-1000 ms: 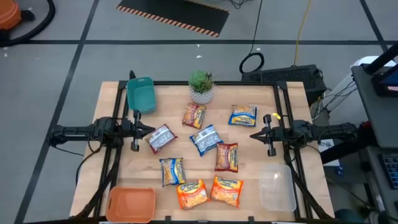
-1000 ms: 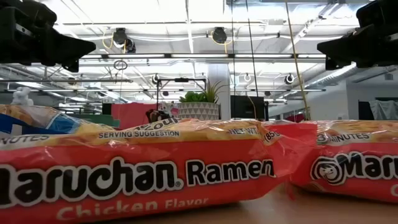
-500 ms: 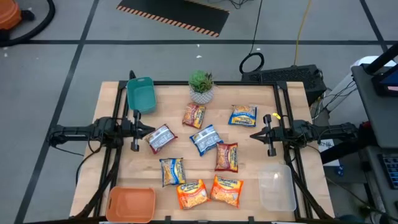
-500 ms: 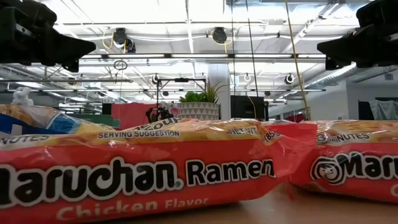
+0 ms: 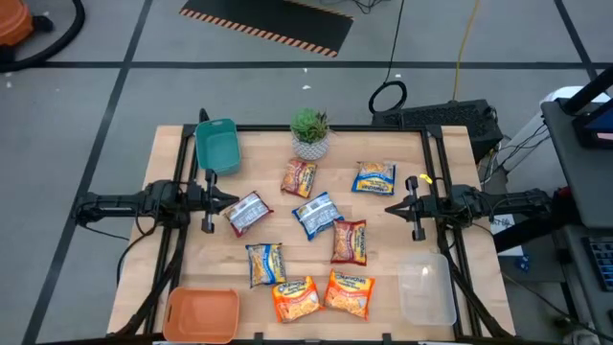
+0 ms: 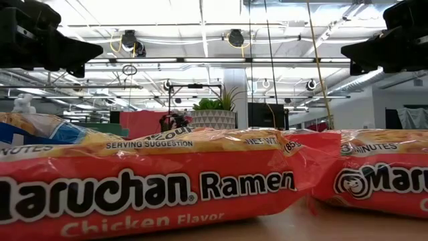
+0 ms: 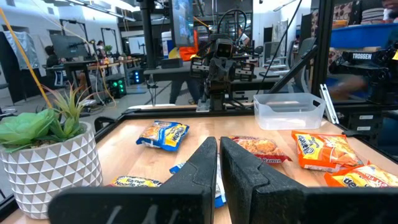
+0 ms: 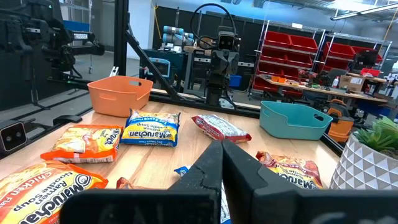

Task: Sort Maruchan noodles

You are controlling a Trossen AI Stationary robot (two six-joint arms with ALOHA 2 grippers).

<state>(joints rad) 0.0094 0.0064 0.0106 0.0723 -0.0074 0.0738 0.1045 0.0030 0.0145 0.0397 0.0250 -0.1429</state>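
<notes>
Several Maruchan ramen packets lie flat on the wooden table: two orange ones (image 5: 296,298) (image 5: 350,292) at the near edge, blue-and-yellow ones (image 5: 265,264) (image 5: 374,177) (image 5: 317,215), dark red ones (image 5: 350,241) (image 5: 299,177) and a silver-red one (image 5: 248,213). My left gripper (image 5: 230,202) is shut and empty. It hovers above the table's left side, beside the silver-red packet, and points right. My right gripper (image 5: 388,208) is shut and empty. It hovers above the right side and points left. The low view shows both grippers (image 6: 100,49) (image 6: 343,50) held high above the packets.
A teal bin (image 5: 217,146) stands at the far left, an orange bin (image 5: 201,314) at the near left and a clear bin (image 5: 426,287) at the near right. A small potted plant (image 5: 309,132) stands at the far middle. Black frame rails run along the table's left and right edges.
</notes>
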